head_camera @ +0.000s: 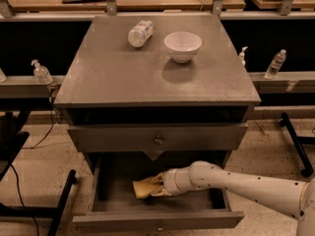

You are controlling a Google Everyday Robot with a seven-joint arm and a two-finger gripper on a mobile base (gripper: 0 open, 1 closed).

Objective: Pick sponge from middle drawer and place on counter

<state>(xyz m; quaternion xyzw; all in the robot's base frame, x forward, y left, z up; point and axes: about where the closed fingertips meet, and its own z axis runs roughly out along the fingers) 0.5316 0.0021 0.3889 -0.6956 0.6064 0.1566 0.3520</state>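
1. One broad, square, matte grey cabinet counter (123, 77) is the place for the set-down. It has bare scuffed surface at the front and left, well apart from what stands at the back.
2. One wide, shallow grey wooden middle drawer (110, 193) stands pulled open below a closed grey drawer front (197, 137). The task's thing lies on its tray, left of centre.
3. One white jointed robot arm (246, 183) reaches in from the right, low over the tray.
4. One round white ceramic bowl (182, 45) sits on the counter's back half, with a clear plastic bottle (140, 33) lying on its side near it.
5. One pale yellow soft foam sponge (141, 187) with wavy edges looks light and squashy. It should bend rather than slip, and it cannot break. I judge a pinch across its thin faces near the right edge to be best, taken deep enough that the foam does not fold out of the grip.
6. One cream-yellow two-finger gripper (158, 183) is at the sponge's right edge and touches it. It has clamped the foam.
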